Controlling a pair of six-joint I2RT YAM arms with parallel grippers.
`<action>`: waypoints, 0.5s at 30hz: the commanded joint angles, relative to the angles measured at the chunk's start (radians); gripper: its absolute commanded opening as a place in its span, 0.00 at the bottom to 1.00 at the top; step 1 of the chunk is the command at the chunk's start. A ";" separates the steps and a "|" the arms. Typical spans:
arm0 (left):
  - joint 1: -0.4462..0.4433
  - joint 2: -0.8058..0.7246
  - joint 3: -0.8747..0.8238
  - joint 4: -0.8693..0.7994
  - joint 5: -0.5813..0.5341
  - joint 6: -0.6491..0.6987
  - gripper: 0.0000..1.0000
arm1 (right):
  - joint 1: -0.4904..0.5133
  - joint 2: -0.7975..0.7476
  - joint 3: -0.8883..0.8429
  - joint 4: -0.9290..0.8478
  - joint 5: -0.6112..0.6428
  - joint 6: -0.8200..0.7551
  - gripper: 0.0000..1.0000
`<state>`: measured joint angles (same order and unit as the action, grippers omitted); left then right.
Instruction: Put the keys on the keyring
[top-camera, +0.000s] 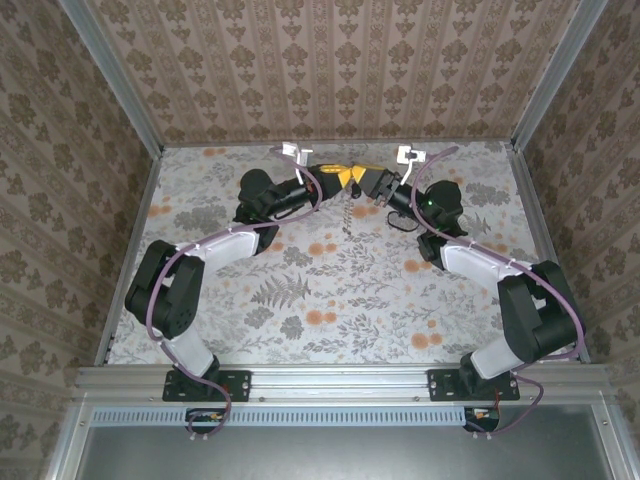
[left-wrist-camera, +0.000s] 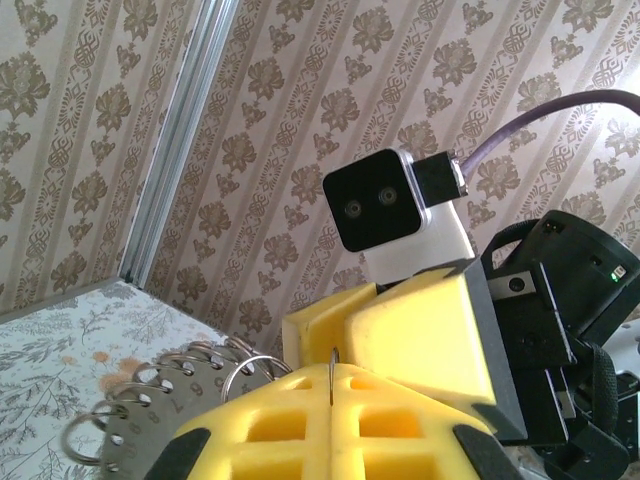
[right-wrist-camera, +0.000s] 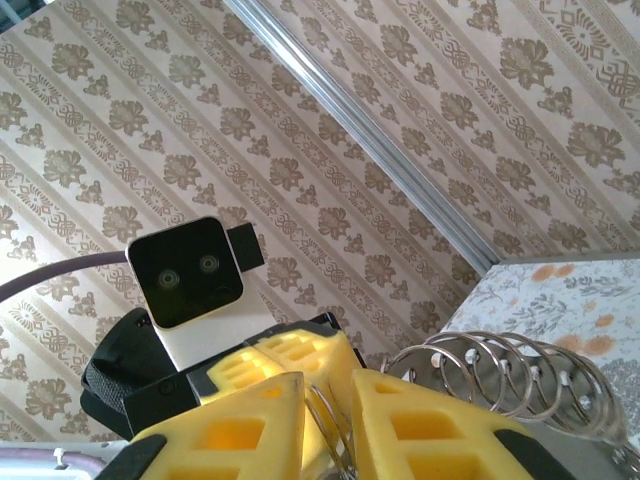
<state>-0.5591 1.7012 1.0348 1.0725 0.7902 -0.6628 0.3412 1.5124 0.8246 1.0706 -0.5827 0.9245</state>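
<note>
L claw (top-camera: 345, 178) & R claw (top-camera: 367, 181) meet tip-to-tip over counter's (top-camera: 300, 290) far side. L is clenched on the keyring (right-wrist-camera: 325, 425) wire btwn them, w/ the ring stack (right-wrist-camera: 505, 375) just beside.

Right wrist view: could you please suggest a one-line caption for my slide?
Right gripper partly open at a thin silver wire ring opposite the left gripper, with a fan of silver metal rings alongside.

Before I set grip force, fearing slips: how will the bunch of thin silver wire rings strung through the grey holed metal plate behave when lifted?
The thin silver wire rings sit splayed through the grey holed metal plate, so they will likely swing and shift, not move as one. Bare round wire probably slides between the yellow pads of the left gripper.
</note>
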 joint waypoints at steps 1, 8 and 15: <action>0.005 -0.005 0.039 0.072 0.003 -0.017 0.00 | 0.012 -0.018 -0.029 0.059 -0.012 0.020 0.21; 0.005 -0.002 0.043 0.072 0.002 -0.017 0.00 | 0.017 -0.029 -0.057 0.081 -0.008 0.033 0.21; 0.007 0.002 0.041 0.075 0.001 -0.015 0.00 | 0.033 -0.008 -0.046 0.100 -0.008 0.048 0.22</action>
<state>-0.5591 1.7023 1.0355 1.0744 0.7887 -0.6628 0.3611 1.5108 0.7757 1.1122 -0.5827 0.9543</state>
